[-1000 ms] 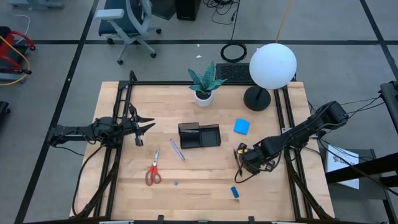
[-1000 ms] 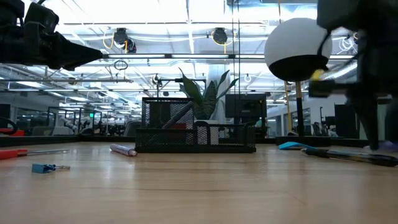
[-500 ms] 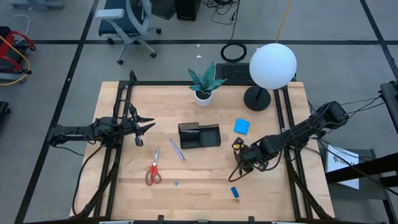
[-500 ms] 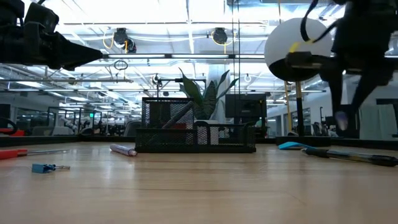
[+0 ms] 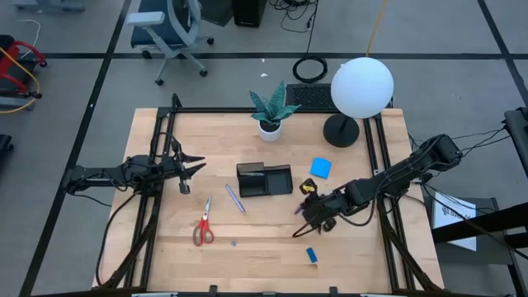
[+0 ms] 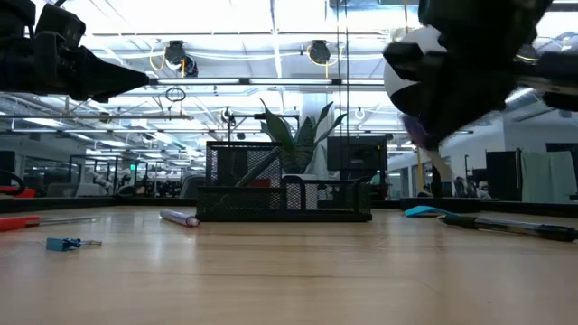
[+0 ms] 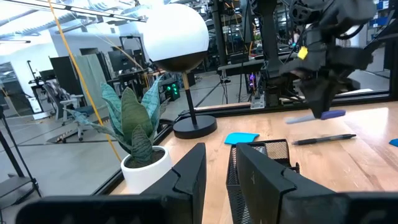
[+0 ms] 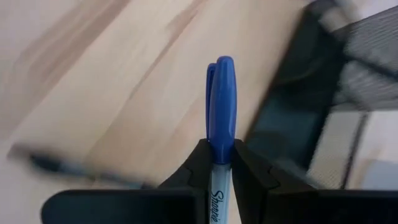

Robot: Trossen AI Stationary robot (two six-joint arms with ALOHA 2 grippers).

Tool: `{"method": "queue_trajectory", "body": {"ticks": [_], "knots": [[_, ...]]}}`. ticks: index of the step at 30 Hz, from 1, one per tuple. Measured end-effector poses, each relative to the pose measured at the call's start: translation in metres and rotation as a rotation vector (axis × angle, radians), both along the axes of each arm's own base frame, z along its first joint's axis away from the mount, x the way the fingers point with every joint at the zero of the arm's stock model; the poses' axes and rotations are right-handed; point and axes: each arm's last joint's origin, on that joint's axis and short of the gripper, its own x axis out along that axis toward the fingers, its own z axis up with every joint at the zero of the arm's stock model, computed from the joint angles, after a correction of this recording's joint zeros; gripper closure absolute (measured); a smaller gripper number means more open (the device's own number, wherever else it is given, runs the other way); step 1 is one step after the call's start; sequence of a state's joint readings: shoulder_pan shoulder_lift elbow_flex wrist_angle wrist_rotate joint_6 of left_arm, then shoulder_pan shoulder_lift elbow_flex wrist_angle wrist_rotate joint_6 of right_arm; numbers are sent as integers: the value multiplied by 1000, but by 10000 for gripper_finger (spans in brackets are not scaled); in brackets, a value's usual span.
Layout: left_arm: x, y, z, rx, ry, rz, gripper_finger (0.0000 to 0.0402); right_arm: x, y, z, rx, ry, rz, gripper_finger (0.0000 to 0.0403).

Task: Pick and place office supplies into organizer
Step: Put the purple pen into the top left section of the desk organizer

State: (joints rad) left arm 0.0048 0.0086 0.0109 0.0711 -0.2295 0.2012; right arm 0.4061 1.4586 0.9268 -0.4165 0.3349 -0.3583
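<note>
My right gripper (image 5: 308, 213) hovers just right of the black mesh organizer (image 5: 264, 179), shut on a blue marker (image 8: 221, 106). In the left wrist view the marker (image 7: 320, 116) hangs level above the table. On the wood lie a dark pen (image 6: 506, 226), a blue note pad (image 5: 321, 167), a small blue block (image 5: 311, 254), red-handled scissors (image 5: 203, 224) and a purple pen (image 5: 235, 199). My left gripper (image 5: 195, 168) waits open, raised, left of the organizer. My right gripper pinches the marker's barrel just behind the cap (image 8: 220, 157) between its two fingers (image 8: 200, 163). The fingers come from above, slanting down, and lie across the marker. The marker is lifted clear of the table, its capped end sticking out past the fingers.
A potted plant (image 5: 271, 111) and a lamp with a white globe (image 5: 361, 87) on a black round base (image 5: 341, 130) stand at the far edge. A small blue clip (image 6: 63, 244) lies near the front. Bare wood stretches between the organizer and the near edge.
My right gripper has risen from the table at the right with the marker and carried it toward the table's left, to the organizer's right end. The marker went from low by the table to lifted clear. The left arm stayed still.
</note>
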Motion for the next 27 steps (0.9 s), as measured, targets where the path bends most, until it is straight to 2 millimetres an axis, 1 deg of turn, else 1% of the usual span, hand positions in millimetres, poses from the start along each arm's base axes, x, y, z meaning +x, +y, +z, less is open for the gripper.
{"method": "queue_trajectory", "body": {"ticks": [8, 18, 22, 27], "knots": [[0, 0, 0, 0, 0, 0, 304, 20, 4, 17, 100, -275, -83, 373], [0, 0, 0, 0, 0, 0, 304, 41, -13, 38, 206, -546, -155, 373], [0, 0, 0, 0, 0, 0, 304, 44, -22, 38, 293, -691, -120, 373], [0, 0, 0, 0, 0, 0, 304, 38, -42, 31, 404, -894, -114, 373]]}}
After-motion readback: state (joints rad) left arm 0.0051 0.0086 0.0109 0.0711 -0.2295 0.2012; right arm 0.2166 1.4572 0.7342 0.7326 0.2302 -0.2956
